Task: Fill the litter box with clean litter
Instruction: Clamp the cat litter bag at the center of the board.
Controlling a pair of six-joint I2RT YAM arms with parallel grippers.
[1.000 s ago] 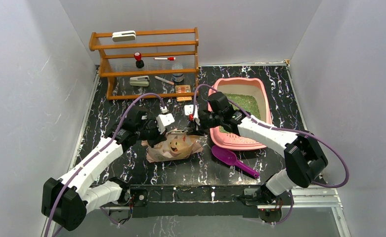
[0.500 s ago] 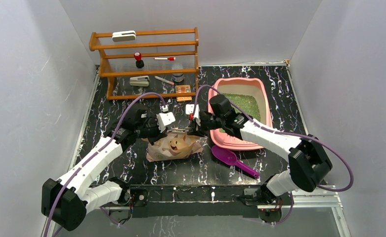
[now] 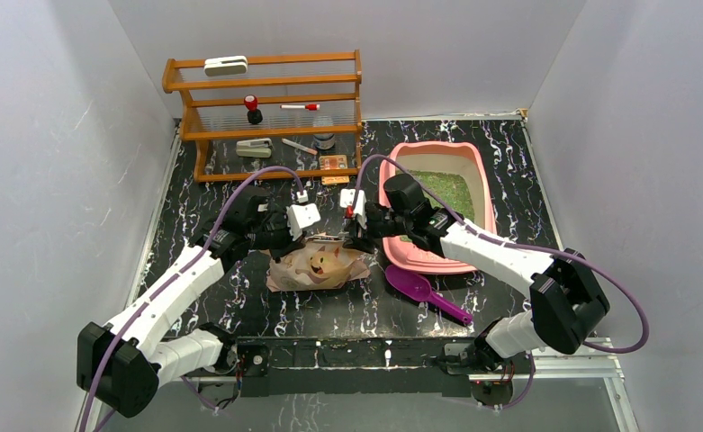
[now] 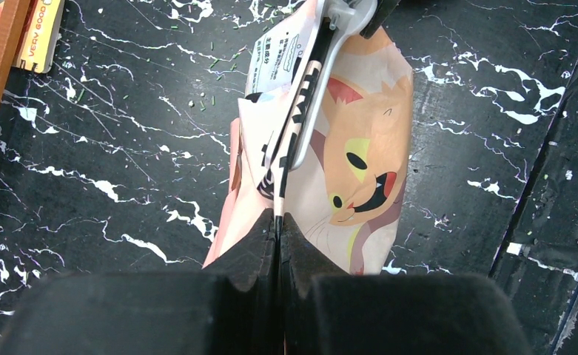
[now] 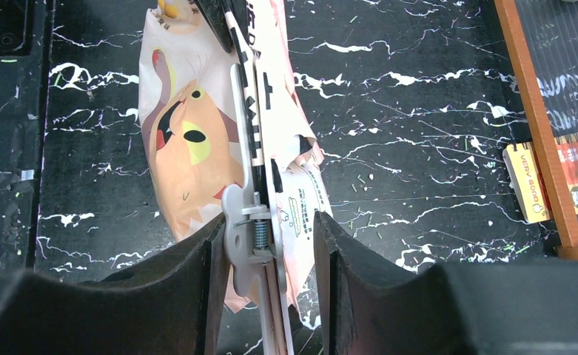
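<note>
The pink litter box (image 3: 434, 260) stands at the right, with green clean litter (image 3: 446, 189) in its far part. The beige cat-printed bag (image 3: 320, 265) stands on the table between my grippers. My left gripper (image 3: 306, 236) is shut on the bag's folded top edge, and the left wrist view shows the left gripper (image 4: 278, 219) pinching that strip above the bag (image 4: 360, 148). My right gripper (image 3: 347, 238) is open. In the right wrist view, the right gripper (image 5: 269, 220) straddles the grey spring clip (image 5: 243, 229) on the bag (image 5: 189, 148). Its left finger (image 5: 208, 248) is against the clip.
A wooden shelf rack (image 3: 266, 117) with small items stands at the back left. A purple scoop (image 3: 424, 292) lies in front of the litter box. A small yellow packet (image 3: 334, 166) lies at the rack's foot. Green granules are scattered on the black marbled table.
My right gripper has opened wider round the clip. The left arm and the bag have barely moved.
</note>
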